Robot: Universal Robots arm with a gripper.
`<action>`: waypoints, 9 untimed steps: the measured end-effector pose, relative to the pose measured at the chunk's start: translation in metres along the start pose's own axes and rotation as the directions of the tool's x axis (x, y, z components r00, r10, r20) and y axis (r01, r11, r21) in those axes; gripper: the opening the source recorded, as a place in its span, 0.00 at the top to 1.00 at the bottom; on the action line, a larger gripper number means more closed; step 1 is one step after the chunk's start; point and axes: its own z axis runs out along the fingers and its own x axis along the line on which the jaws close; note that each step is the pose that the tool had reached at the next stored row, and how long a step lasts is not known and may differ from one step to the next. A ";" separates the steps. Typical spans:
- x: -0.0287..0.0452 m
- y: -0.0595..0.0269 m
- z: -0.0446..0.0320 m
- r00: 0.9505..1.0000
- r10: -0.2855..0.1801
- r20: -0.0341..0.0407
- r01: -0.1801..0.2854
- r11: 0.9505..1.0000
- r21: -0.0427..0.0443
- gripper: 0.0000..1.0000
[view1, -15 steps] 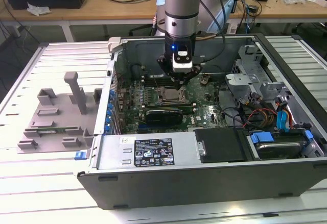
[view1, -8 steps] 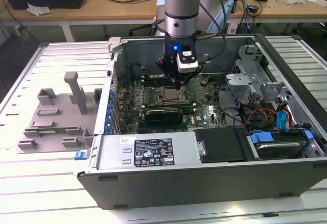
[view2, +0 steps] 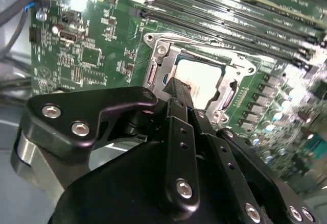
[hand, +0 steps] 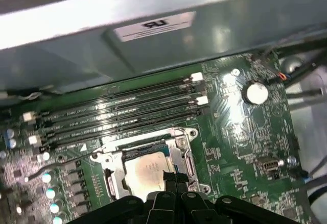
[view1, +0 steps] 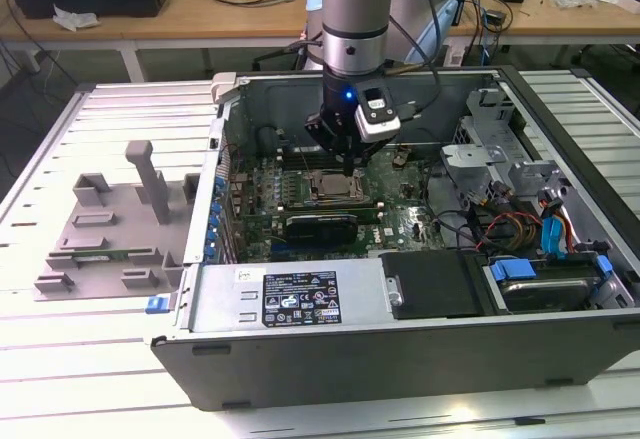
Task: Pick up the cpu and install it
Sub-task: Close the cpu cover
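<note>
Already seated: the cpu (view1: 328, 187) (view2: 203, 75) (hand: 144, 172) lies flat in the socket frame (view2: 155, 70) (hand: 109, 179) on the green motherboard (hand: 240, 142), inside the open computer case (view1: 420, 354). It is a small square chip with a pale silvery top and faint print. The gripper (view1: 350, 167) (view2: 176, 89) (hand: 171, 177) hangs just over the chip's edge with its fingers pinched together, holding nothing. Whether it touches the chip is unclear.

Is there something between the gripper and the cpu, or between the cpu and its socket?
Nothing visible. In both wrist views the cpu already lies inside the socket frame, and the gripper hangs right over one edge of it, with no cable or part between them.
</note>
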 end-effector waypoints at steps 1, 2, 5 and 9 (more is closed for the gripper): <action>0.0000 0.0000 0.0002 0.999 -0.032 0.000 0.032 0.999 -0.001 0.89; 0.0000 0.0000 0.0003 0.999 -0.050 0.001 0.050 0.999 -0.001 0.89; 0.0000 0.0000 0.0007 0.993 -0.119 0.002 0.119 0.993 -0.003 0.89; 0.0001 -0.0002 0.0015 0.981 -0.195 0.003 0.195 0.981 -0.005 0.89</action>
